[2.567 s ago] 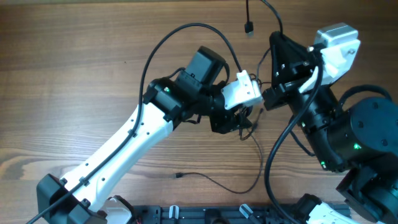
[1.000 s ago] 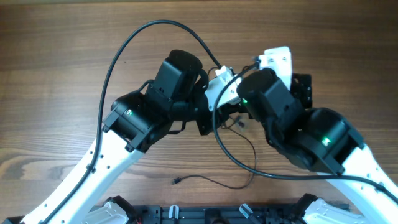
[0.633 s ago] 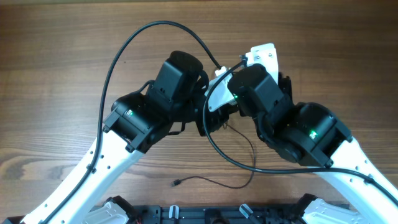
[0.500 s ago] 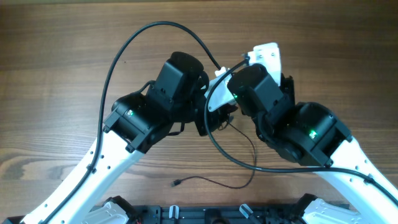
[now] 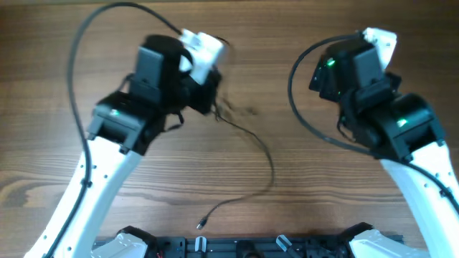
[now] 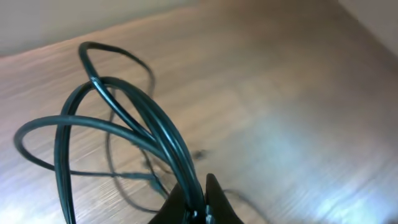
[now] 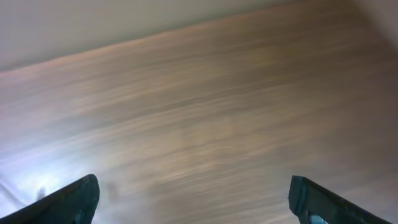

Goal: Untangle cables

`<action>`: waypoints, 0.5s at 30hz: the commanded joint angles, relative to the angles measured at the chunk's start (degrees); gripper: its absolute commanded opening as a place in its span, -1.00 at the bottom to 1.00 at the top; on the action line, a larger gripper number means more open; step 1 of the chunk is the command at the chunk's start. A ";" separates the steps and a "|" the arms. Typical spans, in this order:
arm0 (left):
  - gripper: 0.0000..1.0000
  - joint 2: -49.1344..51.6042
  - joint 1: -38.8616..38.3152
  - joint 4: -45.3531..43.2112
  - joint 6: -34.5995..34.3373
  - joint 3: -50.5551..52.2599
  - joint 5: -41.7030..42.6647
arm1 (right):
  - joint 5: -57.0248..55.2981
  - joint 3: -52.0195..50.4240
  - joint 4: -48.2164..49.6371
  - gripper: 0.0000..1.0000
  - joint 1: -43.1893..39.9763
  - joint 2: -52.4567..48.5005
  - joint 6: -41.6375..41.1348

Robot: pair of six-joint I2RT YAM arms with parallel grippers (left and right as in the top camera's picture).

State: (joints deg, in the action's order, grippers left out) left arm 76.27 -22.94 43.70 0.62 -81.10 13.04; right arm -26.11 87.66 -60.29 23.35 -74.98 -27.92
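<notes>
A brown wood-grain table is filling the overhead view, and in both wrist views a pale blurred backdrop is showing beyond its far edge. A black rail is running along the near edge. Wide stretches of bare wood are lying open at the far left, between the two arms and along the top. The white-and-black left arm is reaching up from the lower left. The right arm is rising at the far right, well apart from it. The thin dark grey-black cables are bunching in tangled loops at the left gripper, whose jaws are pinching tight on them. One strand is trailing down across the middle of the table, ending in a small plug near the rail. The right gripper is gaping wide above bare wood, its dark fingers holding and touching nothing.
</notes>
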 commanded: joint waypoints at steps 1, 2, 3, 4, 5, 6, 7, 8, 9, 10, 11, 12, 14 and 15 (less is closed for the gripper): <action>-0.92 -0.42 5.31 -1.33 -24.35 -0.87 -2.32 | 34.67 0.00 3.63 1.00 -0.76 1.09 20.17; -0.92 -0.42 7.04 -1.40 -30.97 -0.90 -2.69 | 44.06 0.00 3.93 0.99 -0.76 1.11 25.83; -0.88 -0.44 8.04 -1.55 -34.56 -0.87 -2.67 | 47.89 0.00 3.78 0.99 -0.76 1.11 28.13; -0.75 -0.42 8.72 -1.68 -37.22 -0.87 -2.67 | 50.01 0.00 3.58 1.00 -0.76 1.09 29.42; -0.63 -0.42 9.53 -1.97 -40.70 -0.87 -2.64 | 51.58 0.00 3.28 0.99 -0.76 1.07 30.40; -0.54 -0.42 10.12 -2.29 -43.80 -0.90 -2.60 | 52.11 0.00 2.95 0.99 -0.76 1.05 31.01; -0.47 -0.42 10.45 -2.69 -46.03 -0.90 -2.08 | 52.06 0.00 2.56 1.00 -0.76 1.05 31.10; -0.45 -0.42 10.58 -3.26 -47.17 -0.90 -1.14 | 52.35 0.00 2.12 0.99 -0.74 1.05 32.11; -0.45 -0.42 10.58 -3.72 -47.54 -0.87 -0.59 | 53.07 0.00 1.79 0.99 -0.74 1.05 33.18; -0.46 -0.42 10.58 -4.33 -47.58 -0.90 0.15 | 54.86 0.00 1.20 0.99 -0.72 1.05 35.21; -0.48 -0.42 10.58 -4.85 -47.63 -0.90 0.61 | 57.05 0.00 0.63 0.99 -0.72 1.05 37.11; -0.48 -0.42 10.56 -5.49 -47.63 -0.90 0.66 | 59.17 0.00 0.11 0.99 -0.72 1.05 38.71; -0.35 -0.42 10.47 -6.45 -47.63 -0.87 0.63 | 60.89 0.00 -0.63 1.00 -0.72 1.05 40.13; -0.23 -0.42 10.47 -6.91 -47.60 -0.90 0.63 | 60.72 0.00 -0.85 0.99 -0.72 1.05 40.13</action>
State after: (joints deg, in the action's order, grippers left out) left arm 76.27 -12.47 37.85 -43.40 -81.12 12.47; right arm 27.49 87.61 -60.58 22.57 -74.98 6.31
